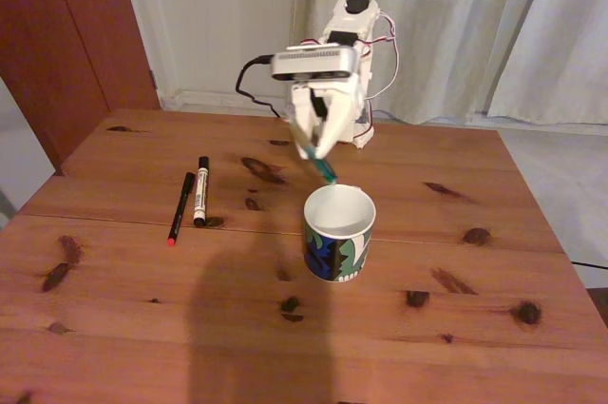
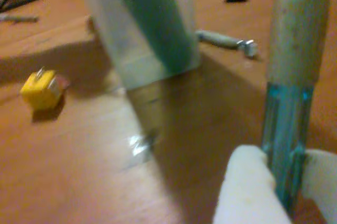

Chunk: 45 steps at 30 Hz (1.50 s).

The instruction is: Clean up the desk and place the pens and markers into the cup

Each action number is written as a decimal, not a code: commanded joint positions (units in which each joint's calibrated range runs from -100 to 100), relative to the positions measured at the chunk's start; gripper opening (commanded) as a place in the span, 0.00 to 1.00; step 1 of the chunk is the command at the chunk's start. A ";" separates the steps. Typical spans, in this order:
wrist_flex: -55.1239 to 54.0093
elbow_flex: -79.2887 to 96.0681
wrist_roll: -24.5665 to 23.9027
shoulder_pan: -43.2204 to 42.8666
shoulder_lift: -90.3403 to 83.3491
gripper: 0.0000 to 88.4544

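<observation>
Now, gripper (image 1: 318,152) closed tight on green pen (image 1: 324,169), pen tip above cup (image 1: 339,233) rim

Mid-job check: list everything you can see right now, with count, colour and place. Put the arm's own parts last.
Desk: one, reddish-brown planks with dark knots, under everything.
Cup: one, white inside, blue, green and black pattern outside, upright near the desk's middle in the fixed view.
Green pen: one, translucent green, held tilted above the cup's far rim; also in the wrist view.
Black pen: one, black with a red end, lying left of the cup.
White marker: one, white with a black cap, lying just right of the black pen.
Yellow object: one, small, blurred, at left in the wrist view.
Gripper: one, white, fingers shut on the green pen.
</observation>
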 commanded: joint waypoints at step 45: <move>-12.72 2.67 1.31 -5.88 9.11 0.16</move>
